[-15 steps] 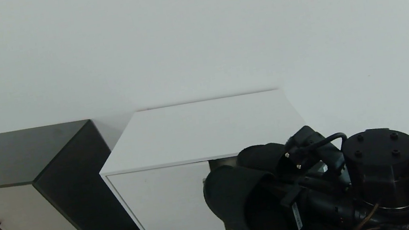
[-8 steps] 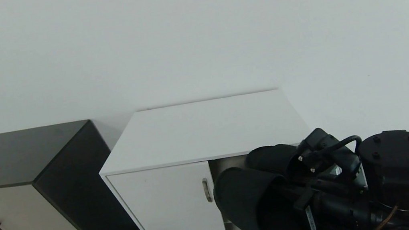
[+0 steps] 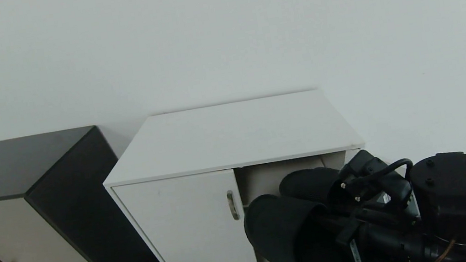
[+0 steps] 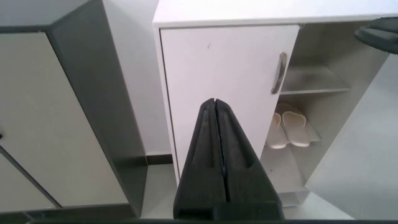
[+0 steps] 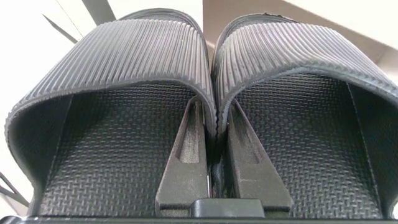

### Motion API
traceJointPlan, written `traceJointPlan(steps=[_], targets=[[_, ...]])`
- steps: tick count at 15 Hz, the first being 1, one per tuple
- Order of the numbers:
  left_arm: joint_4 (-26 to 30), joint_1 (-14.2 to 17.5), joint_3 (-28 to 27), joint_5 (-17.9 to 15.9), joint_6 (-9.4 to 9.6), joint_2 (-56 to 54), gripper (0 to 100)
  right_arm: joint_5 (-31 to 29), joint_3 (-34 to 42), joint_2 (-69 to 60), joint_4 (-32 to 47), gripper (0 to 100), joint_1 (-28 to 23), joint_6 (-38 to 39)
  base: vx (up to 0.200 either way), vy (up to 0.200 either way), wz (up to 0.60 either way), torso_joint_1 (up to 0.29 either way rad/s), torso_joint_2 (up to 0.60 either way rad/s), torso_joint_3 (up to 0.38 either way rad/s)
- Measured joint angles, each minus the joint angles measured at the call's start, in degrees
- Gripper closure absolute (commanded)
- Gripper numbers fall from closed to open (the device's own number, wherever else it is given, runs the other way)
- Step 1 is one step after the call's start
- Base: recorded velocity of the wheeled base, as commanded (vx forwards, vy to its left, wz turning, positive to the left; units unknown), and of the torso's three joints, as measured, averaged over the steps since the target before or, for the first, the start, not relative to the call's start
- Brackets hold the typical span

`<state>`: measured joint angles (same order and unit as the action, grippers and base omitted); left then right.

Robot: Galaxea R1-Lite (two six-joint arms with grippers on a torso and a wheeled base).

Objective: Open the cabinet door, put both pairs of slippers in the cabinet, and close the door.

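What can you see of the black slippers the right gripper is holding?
The black slippers are a dark, rubbery pair with ribbed straps and pebbled footbeds, pressed side by side. The right gripper has one finger inside each, pinching their inner strap edges together. They are held up before the open right side of the white cabinet.

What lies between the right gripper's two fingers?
The adjoining side walls of the two black slippers, pressed together, with one of the right gripper's fingers inside each slipper, as the right wrist view shows.

Pair of white slippers (image 4: pixel 290 127) side by side on a lower shelf (image 4: pixel 281 167) inside the white cabinet (image 4: pixel 227 65)
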<state>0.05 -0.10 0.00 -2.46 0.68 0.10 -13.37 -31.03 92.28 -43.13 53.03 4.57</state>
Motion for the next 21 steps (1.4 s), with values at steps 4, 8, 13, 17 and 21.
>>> traceJointPlan(steps=[4, 8, 13, 17, 21], targets=[[0.0, 0.0, 0.0, 0.4, -0.06, 0.0, 100, 0.0, 0.2, 0.0, 0.0, 100, 0.0, -0.3, 0.000, 0.000, 0.00, -0.217, 0.54, 0.312], [0.0, 0.0, 0.0, 0.4, -0.09, 0.0, 100, 0.0, 0.2, 0.1, 0.0, 100, 0.1, -0.3, 0.000, 0.000, 0.00, -0.194, 0.52, 0.312], [0.0, 0.0, 0.0, 0.4, -0.06, 0.0, 100, 0.0, 0.4, 0.3, 0.0, 100, 0.1, -0.3, 0.000, 0.000, 0.00, -0.166, 0.49, 0.320], [0.0, 0.0, 0.0, 0.3, -0.06, 0.0, 100, 0.0, 0.5, 0.4, -0.1, 100, 0.4, -0.9, 0.000, 0.000, 0.00, -0.133, 0.47, 0.339], [0.0, 0.0, 0.0, 0.3, -0.09, 0.0, 100, 0.0, 0.5, 0.7, -0.1, 100, 0.5, -1.0, 0.000, 0.000, 0.00, -0.094, 0.46, 0.360]])
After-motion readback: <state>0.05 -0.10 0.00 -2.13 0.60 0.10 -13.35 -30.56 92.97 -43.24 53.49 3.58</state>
